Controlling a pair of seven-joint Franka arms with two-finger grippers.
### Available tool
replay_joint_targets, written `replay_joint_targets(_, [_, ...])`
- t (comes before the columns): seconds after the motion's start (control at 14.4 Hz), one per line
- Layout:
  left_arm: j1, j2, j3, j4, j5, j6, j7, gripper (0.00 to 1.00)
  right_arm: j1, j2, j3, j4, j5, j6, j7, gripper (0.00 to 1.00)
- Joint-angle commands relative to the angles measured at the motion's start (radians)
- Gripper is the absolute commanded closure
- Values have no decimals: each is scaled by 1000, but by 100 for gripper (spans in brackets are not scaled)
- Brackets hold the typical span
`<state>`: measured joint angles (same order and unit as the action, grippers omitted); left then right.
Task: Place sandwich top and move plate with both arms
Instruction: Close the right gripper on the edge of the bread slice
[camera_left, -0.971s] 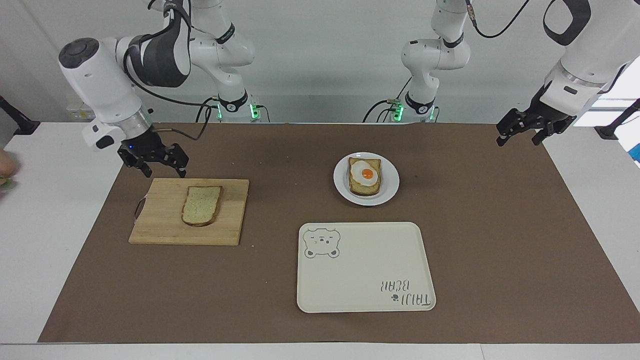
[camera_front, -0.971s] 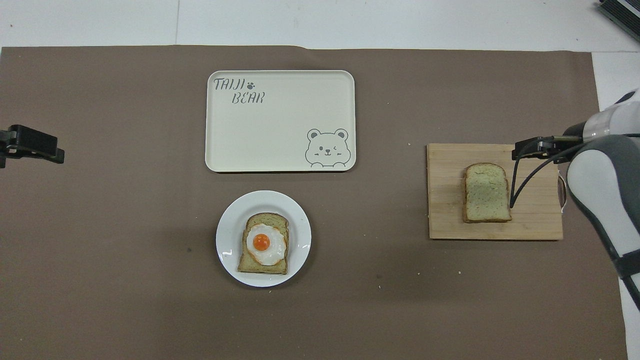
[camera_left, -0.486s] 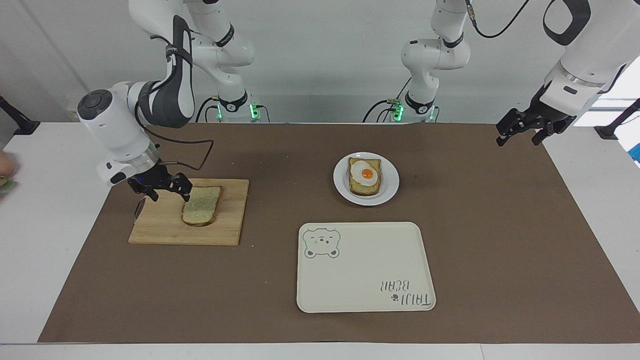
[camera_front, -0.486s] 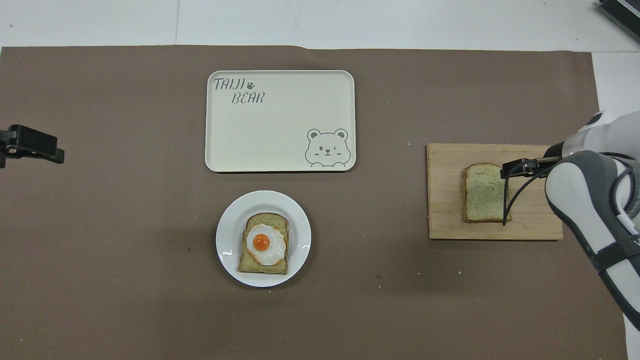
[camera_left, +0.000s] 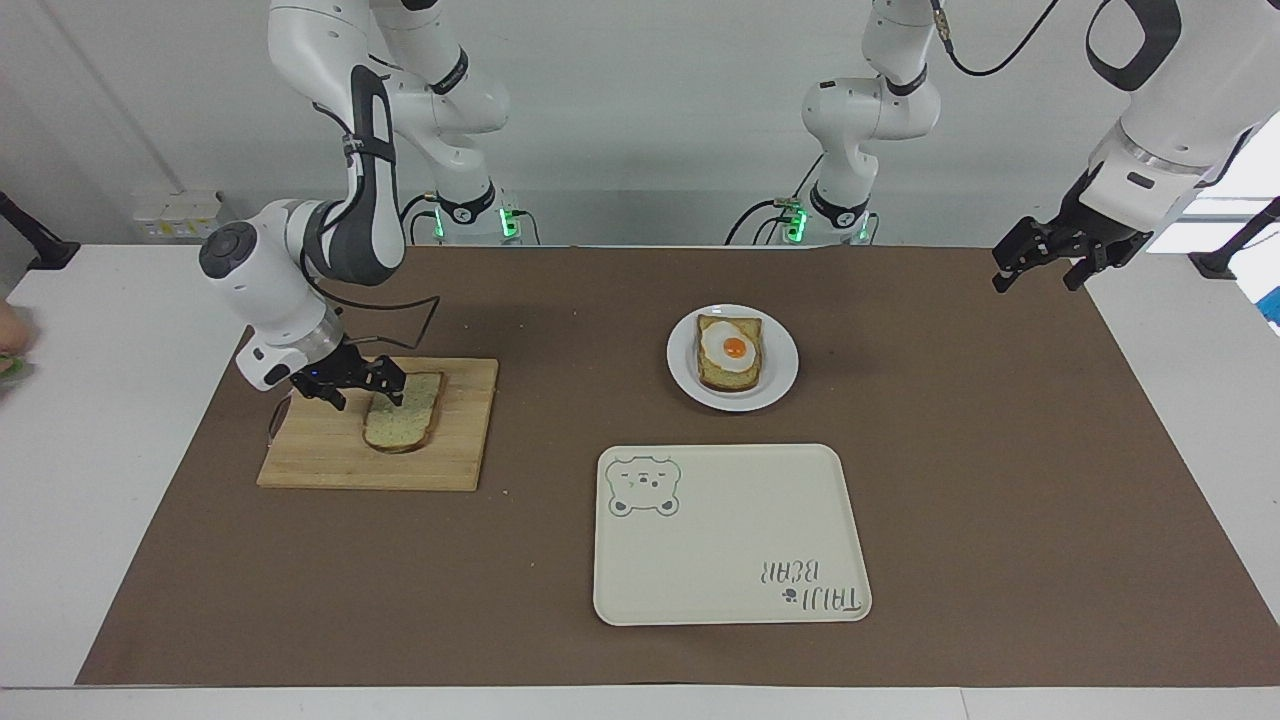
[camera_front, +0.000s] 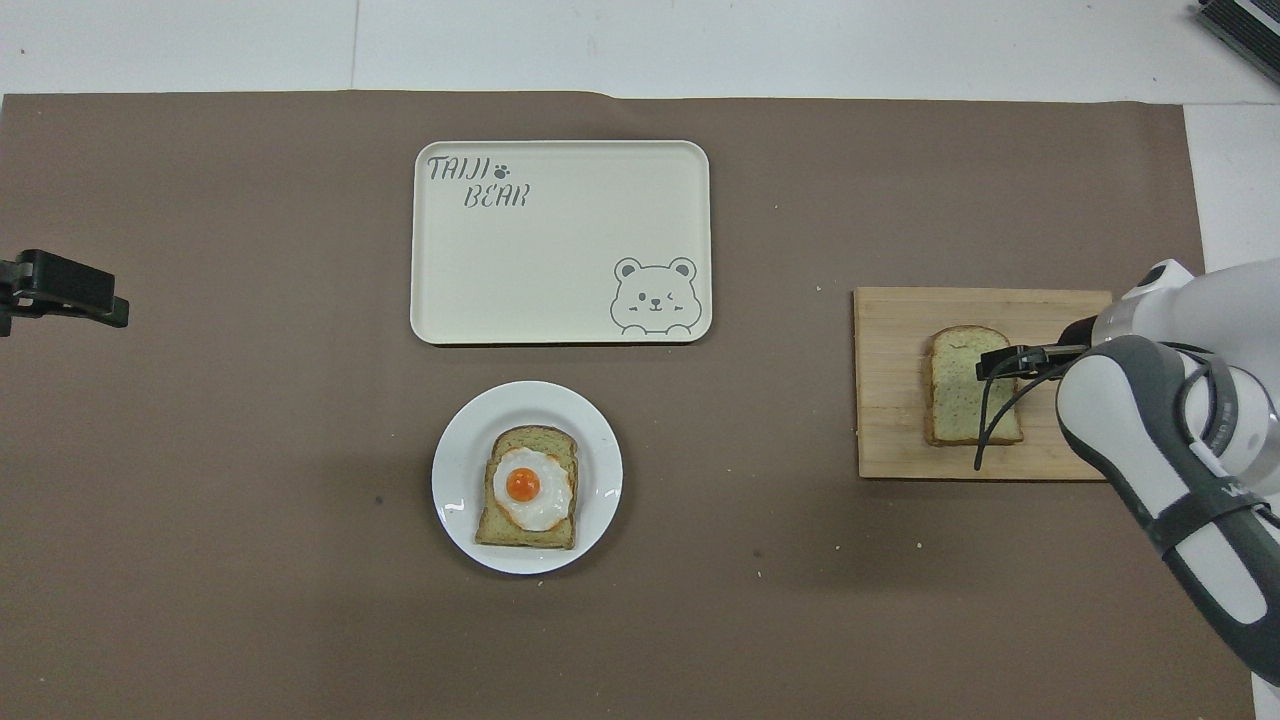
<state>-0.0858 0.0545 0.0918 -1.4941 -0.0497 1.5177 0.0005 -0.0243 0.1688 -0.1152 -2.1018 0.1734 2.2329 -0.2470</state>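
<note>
Over the last second the right gripper (camera_left: 362, 385) has swung down from above the corner of the pale wooden cutting board (camera_left: 320, 462) farthest from the robot and now sits low at the crust edge of the sandwich top (camera_left: 405, 415), a plain slice of pale speckled bread with a brown crust lying flat on that board. Its jaws stand spread, holding nothing; whether a fingertip already touches the crust cannot be told. This reads as the final approach before the pick, so the slice is not yet lifted and nothing of the placing is done. The right arm folds steeply, elbow high, wrist canted toward the slice, a black cable looping beside it. Well apart from this gripper, toward the left arm's end, the small round white plate (camera_left: 782, 365) carries toast with a fried egg (camera_left: 731, 352), with the cream rectangular bear tray (camera_left: 730, 590) beside it. The left gripper (camera_left: 1042, 262) waits raised over the brown mat's left side, jaws open and empty.
</note>
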Motion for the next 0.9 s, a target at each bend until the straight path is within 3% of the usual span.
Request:
replay_joint_targets(0.0, [8, -25, -6, -26, 13, -5, 7, 0, -16, -8, 8, -43, 46, 25, -44, 0])
replay_joint_targets(0.14, [8, -25, -7, -26, 13, -5, 7, 0, -14, 3, 6, -50, 110, 45, -78, 0])
replay_joint_targets(0.62, [8, -25, -6, -26, 13, -5, 7, 0, -23, 31, 6, -63, 133, 93, -163, 2])
replay_joint_targets(0.83, [8, -25, -7, -26, 13, -5, 7, 0, -23, 31, 6, -63, 132, 91, -163, 65])
